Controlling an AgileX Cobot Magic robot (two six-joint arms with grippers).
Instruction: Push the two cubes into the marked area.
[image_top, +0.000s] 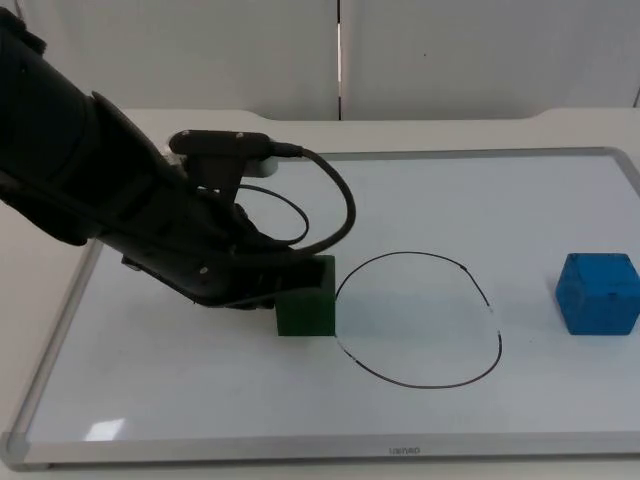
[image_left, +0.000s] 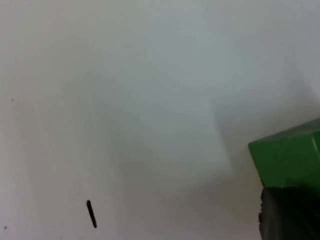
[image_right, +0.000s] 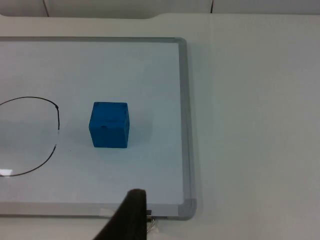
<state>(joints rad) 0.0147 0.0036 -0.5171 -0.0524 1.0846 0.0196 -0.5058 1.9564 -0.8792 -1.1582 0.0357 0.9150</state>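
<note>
A green cube (image_top: 306, 298) sits on the whiteboard (image_top: 200, 400), touching the left edge of a black hand-drawn oval (image_top: 420, 320). My left gripper (image_top: 268, 290) is low on the board, pressed against the cube's left side. In the left wrist view the green cube (image_left: 287, 155) lies just beyond a black fingertip (image_left: 290, 215). A blue cube (image_top: 598, 292) stands to the right of the oval, apart from its line. In the right wrist view the blue cube (image_right: 109, 125) sits on the board beside the oval's arc (image_right: 50, 130). My right gripper (image_right: 129, 217) waits well back from it, above the board's frame.
The whiteboard's grey frame (image_right: 185, 125) runs close to the blue cube on its outer side, with bare white table (image_right: 255, 125) beyond. A short black mark (image_left: 91, 214) is on the board. The left arm (image_top: 90, 180) covers the board's left part.
</note>
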